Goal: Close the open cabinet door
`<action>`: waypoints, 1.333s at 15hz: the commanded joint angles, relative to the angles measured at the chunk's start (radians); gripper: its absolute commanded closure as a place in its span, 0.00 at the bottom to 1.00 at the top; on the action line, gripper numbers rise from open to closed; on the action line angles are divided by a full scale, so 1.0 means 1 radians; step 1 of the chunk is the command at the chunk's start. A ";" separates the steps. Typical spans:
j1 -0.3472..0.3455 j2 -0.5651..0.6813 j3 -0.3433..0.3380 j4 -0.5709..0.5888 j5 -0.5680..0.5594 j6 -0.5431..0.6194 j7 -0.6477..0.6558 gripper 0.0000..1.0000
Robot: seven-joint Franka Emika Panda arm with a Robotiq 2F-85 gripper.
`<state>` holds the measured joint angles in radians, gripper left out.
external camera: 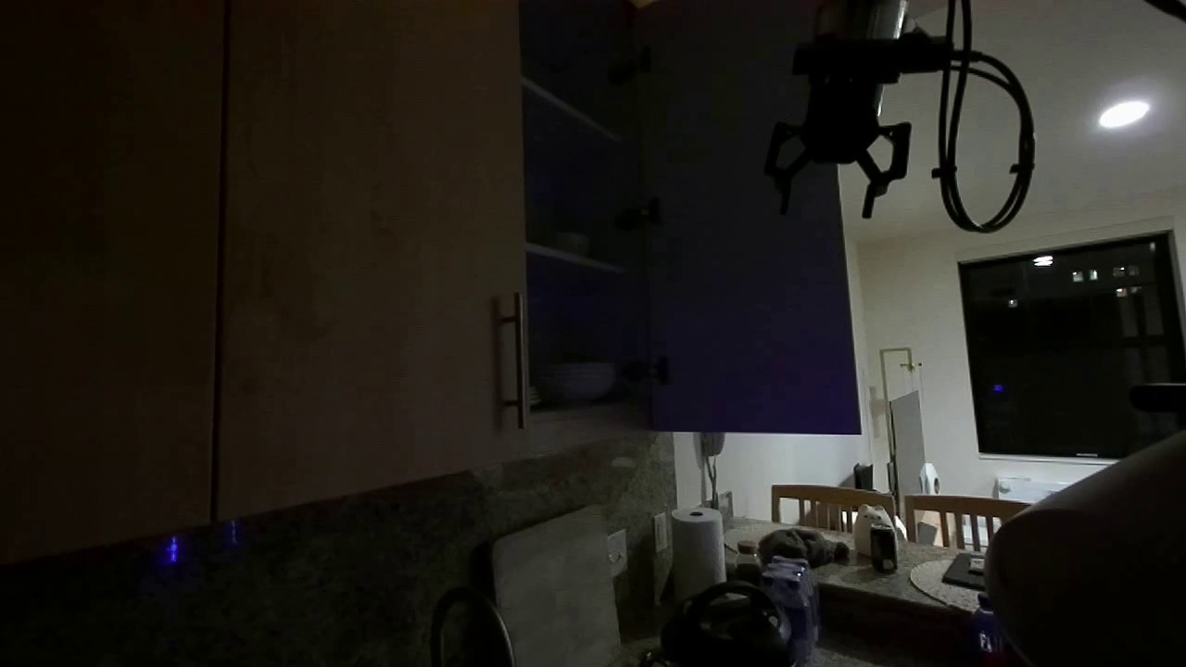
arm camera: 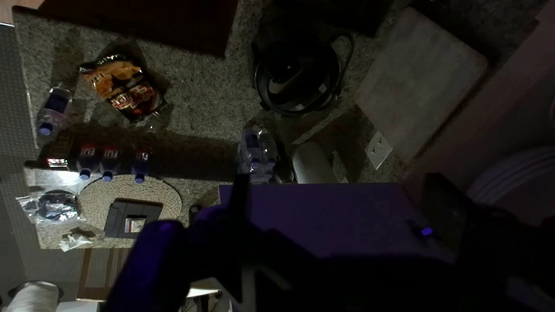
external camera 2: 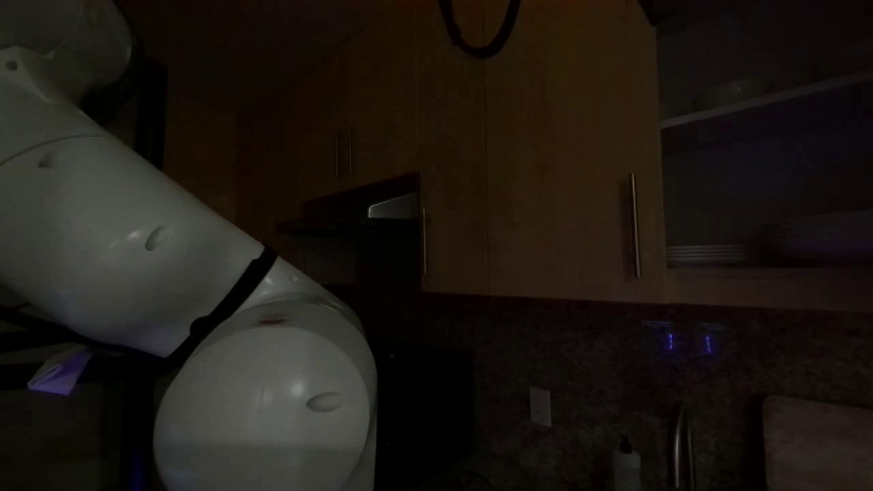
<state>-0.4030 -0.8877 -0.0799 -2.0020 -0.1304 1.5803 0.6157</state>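
Tall flat wood cabinet door with dark bluish inner face stands open

In an exterior view it hangs from black hinges, angled outward from the shelved tan wood cabinet. The black two-fingered pincer is released, spread wide, in front of the door's upper outer edge; whether the two touch, I cannot tell. The matching tan wood door is closed

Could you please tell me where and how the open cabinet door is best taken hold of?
Probably grip the cabinet door by its free vertical edge, approaching from the side opposite the hinges, with the open gripper straddling it. The door is flat and swung outward, leaving that edge exposed, and its handle is out of view.
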 commanded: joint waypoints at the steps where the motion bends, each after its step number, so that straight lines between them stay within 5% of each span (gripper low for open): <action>1: 0.005 0.003 -0.002 0.004 -0.003 -0.003 0.002 0.00; 11: 0.005 0.009 -0.019 0.017 -0.008 0.010 -0.011 0.00; 12: 0.006 0.013 -0.028 0.026 -0.009 0.014 -0.017 0.25; 20: -0.031 0.089 -0.151 0.152 -0.008 0.024 0.000 0.73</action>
<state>-0.4085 -0.8525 -0.2047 -1.8977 -0.1330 1.5835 0.6145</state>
